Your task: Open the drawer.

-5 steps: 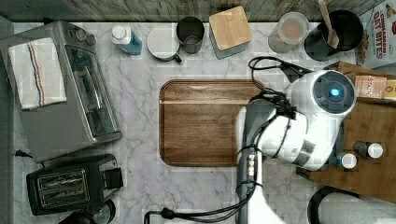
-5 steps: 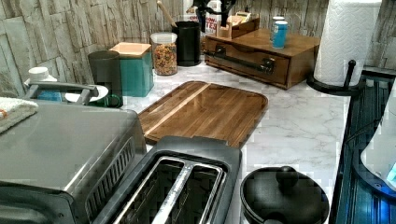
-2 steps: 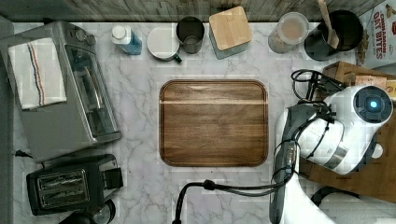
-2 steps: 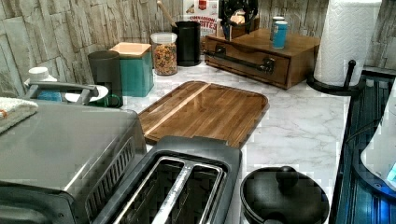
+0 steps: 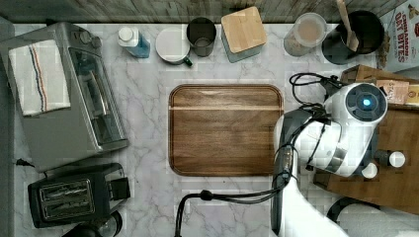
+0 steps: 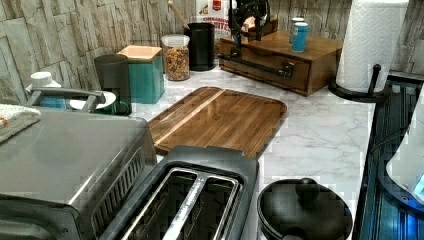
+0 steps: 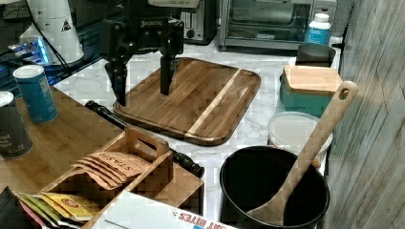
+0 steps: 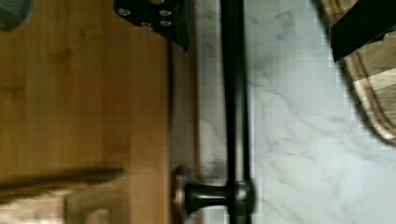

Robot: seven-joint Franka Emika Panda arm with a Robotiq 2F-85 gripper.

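The drawer (image 6: 260, 67) is smooth light bamboo in a low wooden box (image 7: 62, 136), fronted by a long round black metal handle (image 8: 235, 93). The gripper (image 7: 142, 81) hangs above that handle, fingers spread wide, one on each side, holding nothing. Tea packets (image 7: 112, 167) atop the box read "STASH".
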